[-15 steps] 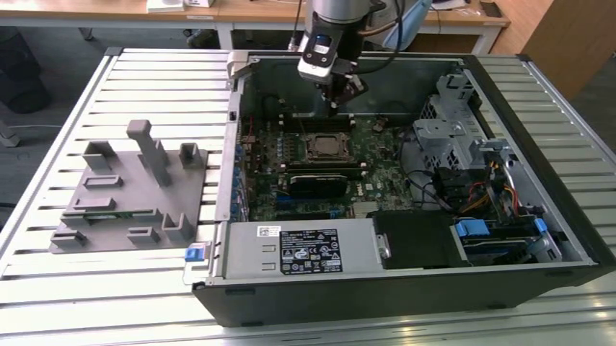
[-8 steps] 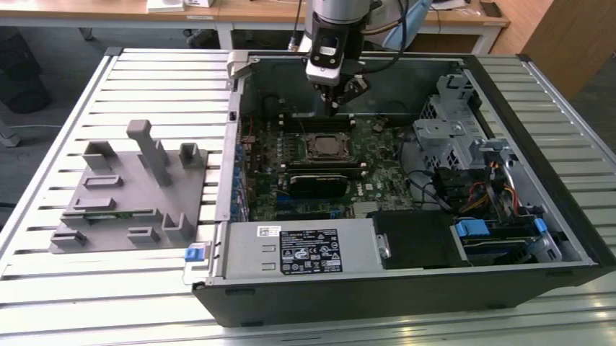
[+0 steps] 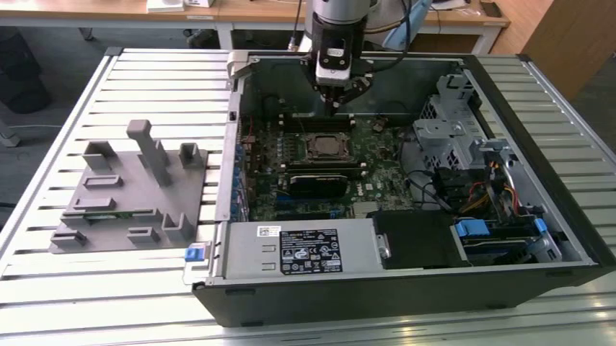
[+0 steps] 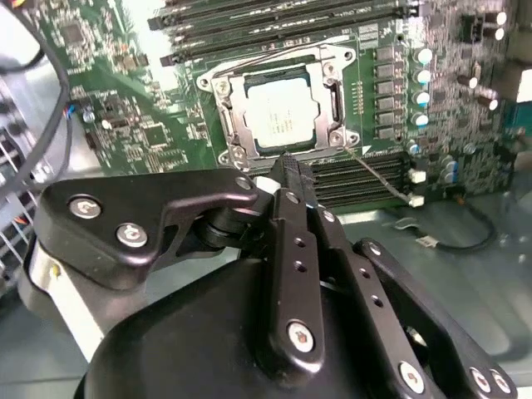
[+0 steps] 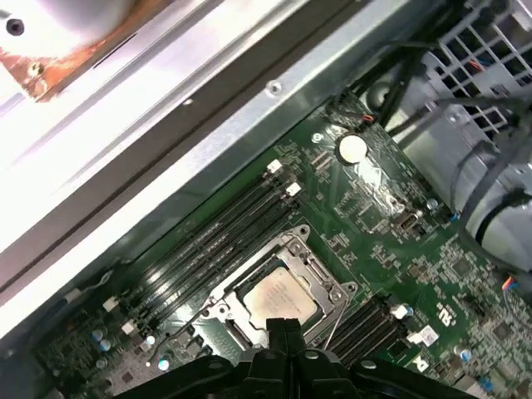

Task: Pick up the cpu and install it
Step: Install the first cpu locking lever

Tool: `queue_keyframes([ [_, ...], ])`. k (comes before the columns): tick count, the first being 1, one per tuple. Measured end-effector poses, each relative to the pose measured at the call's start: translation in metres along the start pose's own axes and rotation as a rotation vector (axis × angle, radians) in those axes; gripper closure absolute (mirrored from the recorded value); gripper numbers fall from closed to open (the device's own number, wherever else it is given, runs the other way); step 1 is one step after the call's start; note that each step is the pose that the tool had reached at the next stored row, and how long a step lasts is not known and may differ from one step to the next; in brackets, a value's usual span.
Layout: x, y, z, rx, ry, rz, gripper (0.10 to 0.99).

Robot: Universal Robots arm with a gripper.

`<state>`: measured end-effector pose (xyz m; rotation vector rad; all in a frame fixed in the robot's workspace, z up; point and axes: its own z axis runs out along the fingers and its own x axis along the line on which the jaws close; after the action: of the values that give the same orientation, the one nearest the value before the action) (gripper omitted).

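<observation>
Inside the open computer case (image 3: pixel 385 303), I see the cpu (image 4: pixel 278 112) lying flat in its socket (image 4: pixel 226 120) on the green motherboard (image 3: pixel 385 144). It is a small square chip with a pale, shiny silver-grey metal top. A bright steel frame with rounded screw corners borders it on all sides. A thin wire lever (image 4: pixel 374 174) runs out from one corner of that frame. Long black memory slots (image 5: pixel 216 241) lie in parallel rows on both sides of the socket, and a round silver coin cell (image 5: pixel 352 148) sits further along the board.

The case is black outside with bare grey sheet metal inside. It rests on a table (image 3: pixel 154 94) of ribbed aluminium slats. A grey moulded fixture (image 3: pixel 125 209) with upright posts stands on the slats at the exterior view's left, well apart from the chip.

The arm (image 3: pixel 337 21) comes down almost vertically over the far side of the case. Its black gripper (image 3: pixel 336 104) points straight down and hangs above the board, near the socket's far edge. In both wrist views the matte black fingers (image 5: pixel 273 332), studded with screws, are pressed together with nothing between them, and their tips sit just beside the chip's edge as the cameras see it.
</observation>
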<state>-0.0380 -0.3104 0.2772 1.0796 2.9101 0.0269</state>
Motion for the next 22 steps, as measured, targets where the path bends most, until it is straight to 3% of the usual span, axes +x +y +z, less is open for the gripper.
queue_keyframes([
  [22,0.0000,0.0000,0.0014,-0.012,0.0117,-0.399,0.980],
])
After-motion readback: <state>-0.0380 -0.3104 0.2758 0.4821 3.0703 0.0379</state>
